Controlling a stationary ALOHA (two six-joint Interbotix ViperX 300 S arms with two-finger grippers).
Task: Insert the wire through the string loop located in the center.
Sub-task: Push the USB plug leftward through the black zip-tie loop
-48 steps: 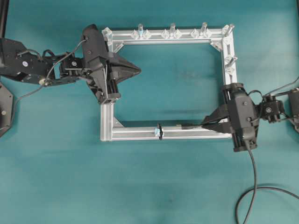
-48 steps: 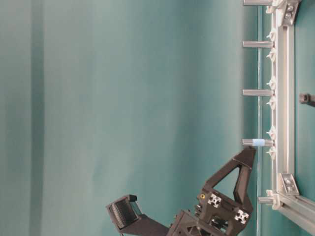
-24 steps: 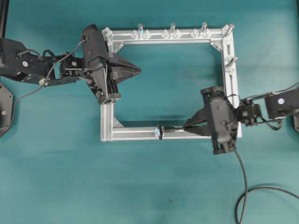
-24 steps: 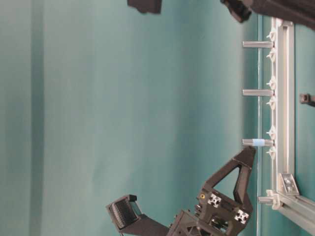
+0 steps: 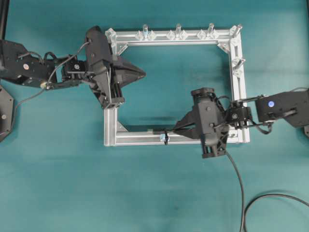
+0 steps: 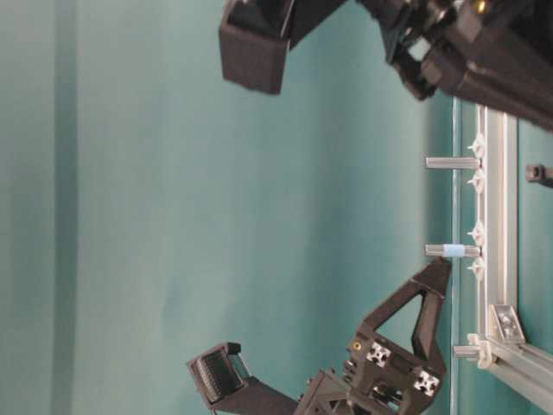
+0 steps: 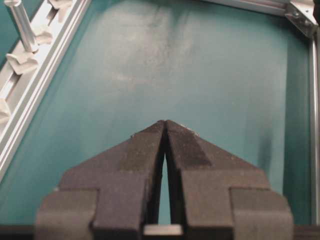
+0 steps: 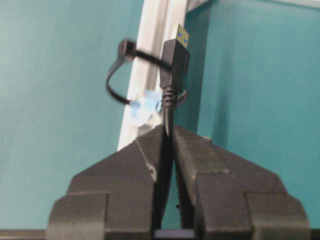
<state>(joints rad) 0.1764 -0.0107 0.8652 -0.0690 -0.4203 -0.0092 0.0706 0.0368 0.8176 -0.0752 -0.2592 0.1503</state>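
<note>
The right gripper point(image 8: 169, 131) pinches the wire point(image 8: 174, 55) at the string loop point(image 8: 121, 75); next, push it through. The left fingers point(image 7: 145, 150) are shut, empty.

In the right wrist view, whether the wire point(image 8: 173, 60) plug sits inside the blurred string loop point(image 8: 131, 75) cannot be told.

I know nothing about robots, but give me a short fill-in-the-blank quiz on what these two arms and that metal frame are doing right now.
1. The right gripper is shut on the black ____.
2. The wire's plug has a metallic tip and sits at the string loop, which is tied round the silver ____.
3. The left gripper is shut and holds ____.
4. Beside the loop sits a small pale ____ tag.

Missing words: wire; frame; nothing; blue
</note>
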